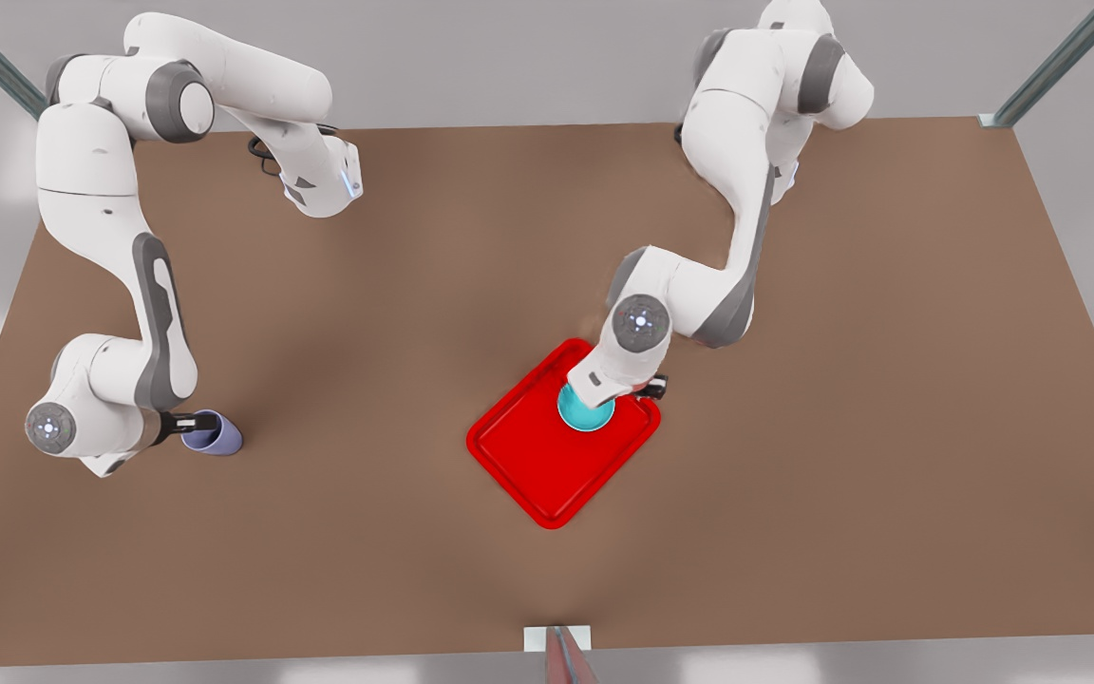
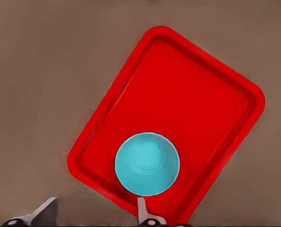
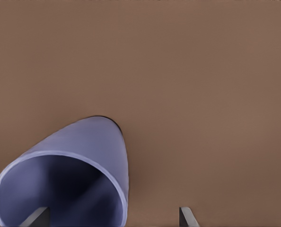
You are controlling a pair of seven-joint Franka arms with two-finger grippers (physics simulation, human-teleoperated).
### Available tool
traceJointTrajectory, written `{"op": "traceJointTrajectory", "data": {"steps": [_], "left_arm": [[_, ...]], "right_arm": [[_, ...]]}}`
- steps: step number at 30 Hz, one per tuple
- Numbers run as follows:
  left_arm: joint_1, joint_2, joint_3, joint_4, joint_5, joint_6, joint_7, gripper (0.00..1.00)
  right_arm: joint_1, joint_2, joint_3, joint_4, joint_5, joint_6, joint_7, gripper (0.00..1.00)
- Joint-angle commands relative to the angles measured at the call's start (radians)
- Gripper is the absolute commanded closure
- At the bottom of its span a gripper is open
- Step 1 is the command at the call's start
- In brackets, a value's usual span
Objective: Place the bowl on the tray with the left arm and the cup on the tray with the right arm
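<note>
While spread left gripper hovers over bowl on tray, risks tipping upright cup off-tray, spread right gripper straddling only one wall.

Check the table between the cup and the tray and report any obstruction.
Nothing visible blocks it. Bare table lies between the cup, at the right tool, and the tray. The bowl sits near one short end of the tray under the left tool; the rest is free.

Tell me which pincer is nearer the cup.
Right. The right pincer is at the cup, one finger inside its rim; the left pincer hangs over the bowl on the tray.
</note>
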Motion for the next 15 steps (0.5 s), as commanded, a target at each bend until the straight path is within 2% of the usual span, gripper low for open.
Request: {"op": "traceJointTrajectory", "data": {"steps": [1,3,4,5,6,7,8,9,10,12,15], "left_arm": [[0.027,-0.019,0.0,0.002,0.004,-0.029,0.003,0.0],[0.213,-0.122,0.003,0.011,0.044,-0.183,0.151,0.0],[0.265,-0.177,0.037,0.009,0.073,-0.242,0.174,0.0],[0.363,-0.224,0.002,0.002,0.16,-0.29,0.172,0.0],[0.476,-0.264,-0.058,-0.017,0.168,-0.321,0.172,0.0],[0.568,-0.304,-0.126,-0.049,0.175,-0.339,0.171,0.0],[0.697,-0.365,-0.267,-0.083,0.254,-0.341,0.16,0.0],[0.855,-0.416,-0.437,-0.104,0.261,-0.365,0.157,0.0],[0.863,-0.48,-0.448,-0.168,0.269,-0.351,0.158,0.0],[0.785,-0.505,-0.368,-0.179,0.314,-0.354,0.169,0.0],[0.785,-0.488,-0.376,-0.173,0.309,-0.345,0.163,0.0]], "right_arm": [[0.0,0.003,0.0,0.0,0.0,0.0,0.0,0.0],[0.002,0.012,0.0,0.002,-0.002,0.006,0.0,0.0],[0.002,0.014,0.0,0.002,-0.002,0.006,-0.002,0.1],[0.002,0.014,0.0,0.002,-0.002,0.006,-0.002,0.27],[0.002,0.014,0.0,0.002,-0.002,0.006,-0.015,0.4],[0.002,0.014,0.0,0.002,-0.002,0.006,-0.02,0.47],[0.0,0.014,0.0,0.002,-0.002,0.006,-0.02,0.57],[0.0,0.02,0.0,0.002,-0.002,0.006,-0.02,0.62],[0.0,0.02,0.0,0.002,-0.002,0.006,-0.02,0.66],[0.002,0.028,0.0,0.003,-0.002,0.006,-0.02,0.66],[0.002,0.029,0.0,0.005,-0.002,0.006,-0.02,0.74]]}}
